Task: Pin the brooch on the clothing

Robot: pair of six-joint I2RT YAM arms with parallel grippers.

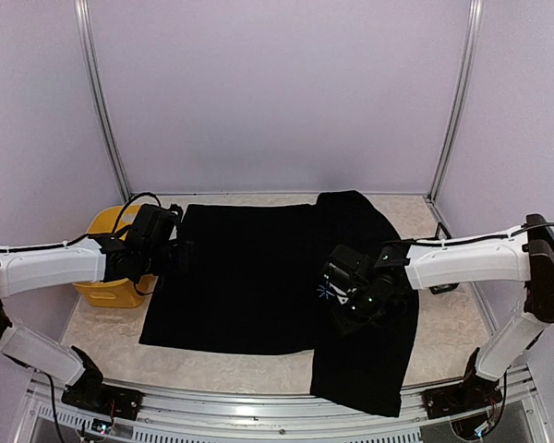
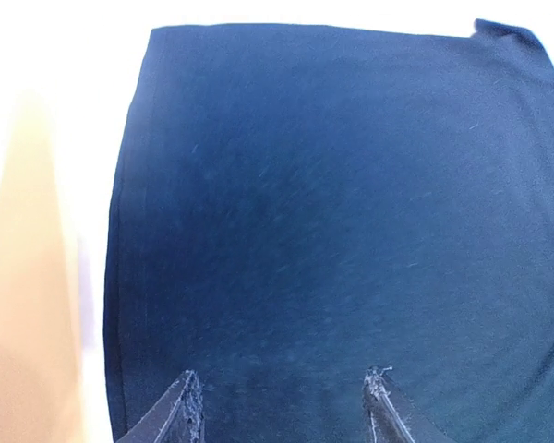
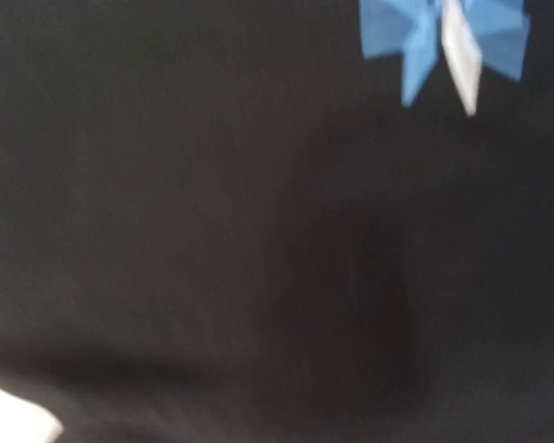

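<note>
Hovering spread-fingered, the left gripper (image 2: 284, 378) is overhanging the left edge of the large black fabric T-shirt (image 1: 249, 277); the right gripper (image 1: 344, 300), grip indiscernible, is hanging beside its light-blue starburst mark (image 3: 440, 46).

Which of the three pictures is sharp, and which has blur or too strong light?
Top external view: evenly lit and sharp, though the black T-shirt shows almost no folds. Left wrist view: the picture's left edge is washed out to white, the yellow container is a soft blur, and the T-shirt looks bluish. Right wrist view: all blurred; the blue starburst shape has soft edges.
</note>
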